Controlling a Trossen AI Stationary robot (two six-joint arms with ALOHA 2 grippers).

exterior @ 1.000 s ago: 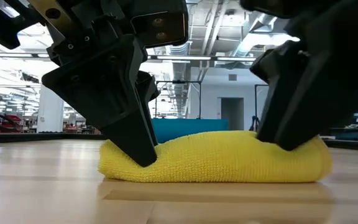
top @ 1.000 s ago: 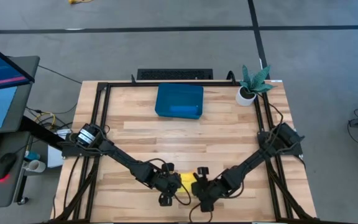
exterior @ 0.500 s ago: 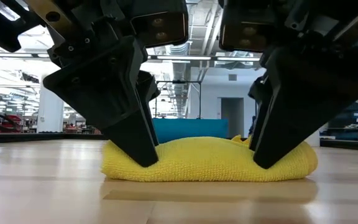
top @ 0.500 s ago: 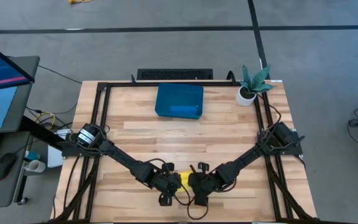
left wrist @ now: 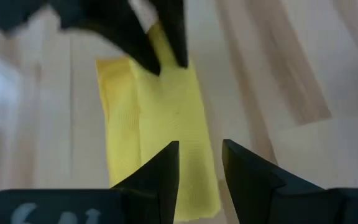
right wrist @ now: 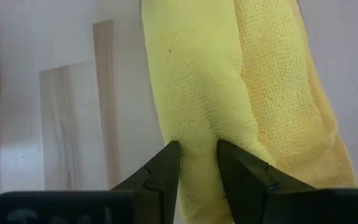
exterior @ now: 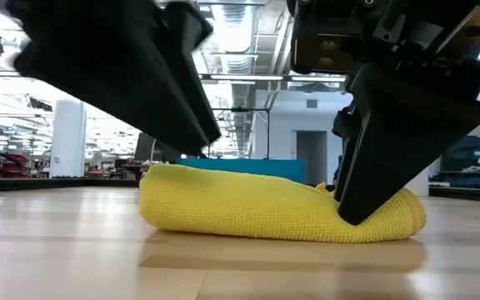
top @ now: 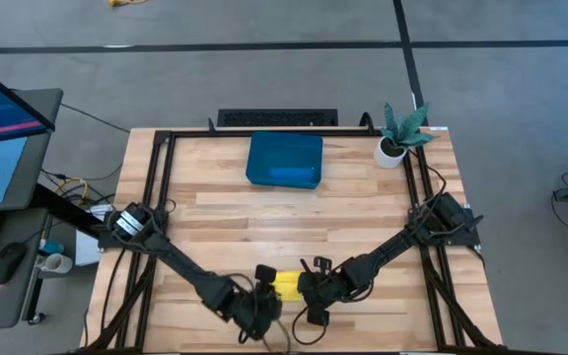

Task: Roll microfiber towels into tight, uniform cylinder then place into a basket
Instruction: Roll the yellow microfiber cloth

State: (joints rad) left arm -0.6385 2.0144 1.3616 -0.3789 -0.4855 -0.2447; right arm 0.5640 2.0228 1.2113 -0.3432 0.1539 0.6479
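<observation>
Low view, yellow towel pinched under right claw

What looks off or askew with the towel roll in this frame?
The yellow towel is a flattened, uneven bundle rather than a tight cylinder: the low view shows its right end bulging with a loose fold. The right gripper pinches a ridge of it; the left gripper sits above its other end. The basket looks square.
</observation>
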